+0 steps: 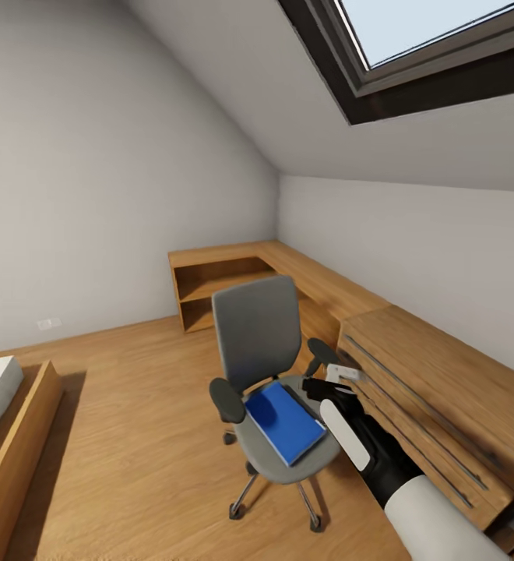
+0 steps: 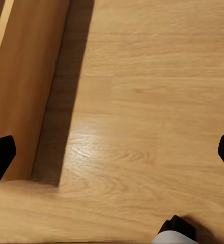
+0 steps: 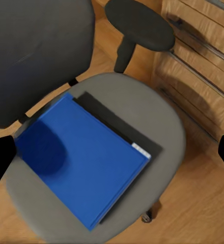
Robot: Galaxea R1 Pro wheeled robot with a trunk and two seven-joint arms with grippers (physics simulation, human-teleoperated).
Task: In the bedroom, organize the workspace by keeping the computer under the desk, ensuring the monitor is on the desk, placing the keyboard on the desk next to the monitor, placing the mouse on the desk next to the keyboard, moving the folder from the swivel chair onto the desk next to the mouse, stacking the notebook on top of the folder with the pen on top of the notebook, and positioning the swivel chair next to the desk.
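A grey swivel chair (image 1: 261,343) stands on the wooden floor beside the wooden desk (image 1: 319,284) that runs along the right wall. A blue folder (image 1: 284,421) lies flat on its seat, with a dark sheet or cover edge showing under it. My right gripper (image 1: 323,387) hovers over the seat's right side by the armrest. In the right wrist view the right gripper (image 3: 112,155) is open above the folder (image 3: 81,162), its fingertips (image 3: 0,160) spread wide of it. The left gripper (image 2: 112,152) is open over bare floor. Computer, monitor, keyboard, mouse, notebook and pen are out of view.
A wooden drawer unit (image 1: 436,389) stands right of the chair, close to its armrest (image 3: 140,23). An open shelf (image 1: 210,292) sits at the desk's far end. A bed with a wooden frame (image 1: 15,444) is at the left. Open floor (image 1: 132,405) lies between bed and chair.
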